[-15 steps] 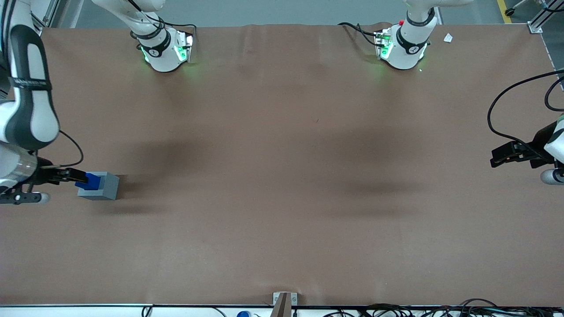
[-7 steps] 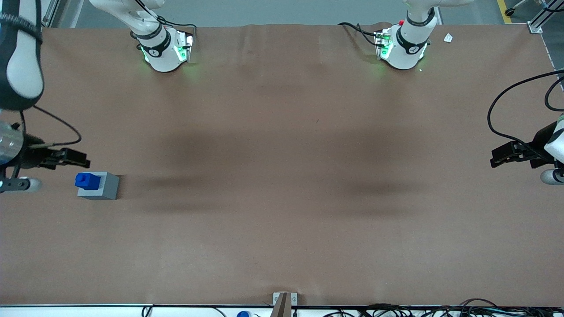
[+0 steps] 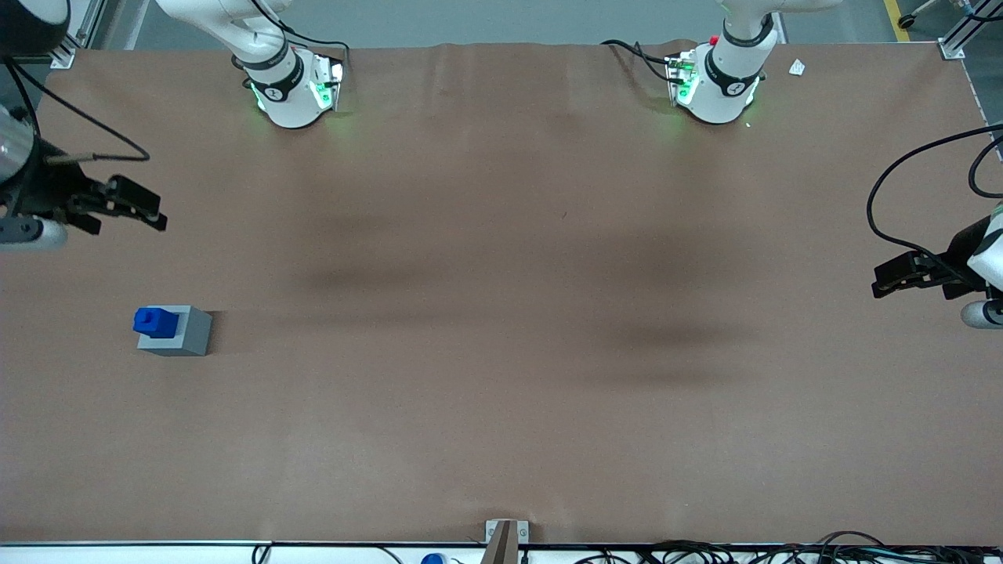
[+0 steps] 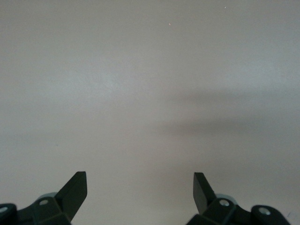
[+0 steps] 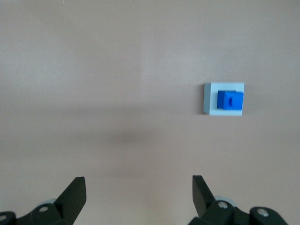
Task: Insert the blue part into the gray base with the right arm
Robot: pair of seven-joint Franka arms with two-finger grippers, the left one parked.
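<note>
Front and wrist views of the insertion set. The blue part [image 3: 153, 322] sits in the top of the gray base [image 3: 179, 332], its upper portion standing proud of the gray top face; the wrist view shows the blue part [image 5: 229, 100] inside the outline of the gray base [image 5: 223, 99], set off toward one edge of it and not centred. The pair rests on the brown desk [image 3: 501, 392] toward the working arm's end. The pincer [image 3: 135, 205] of the right arm [image 3: 23, 176] hangs above the desk, well apart from the pair and farther from the front camera than the base is; its two black fingers [image 5: 75, 194] stand wide apart with nothing between them. The relation that governs any further move: the base lies nearer to the front camera than the pincer and lower, and in the wrist view it lies off to one side of the gap between the fingers, not on the axis between them. The blue part reads as roughly square from above, so no long axis is evident. Judged from how it sits, the insertion appears done; whether the stud is fully seated cannot be told.
</note>
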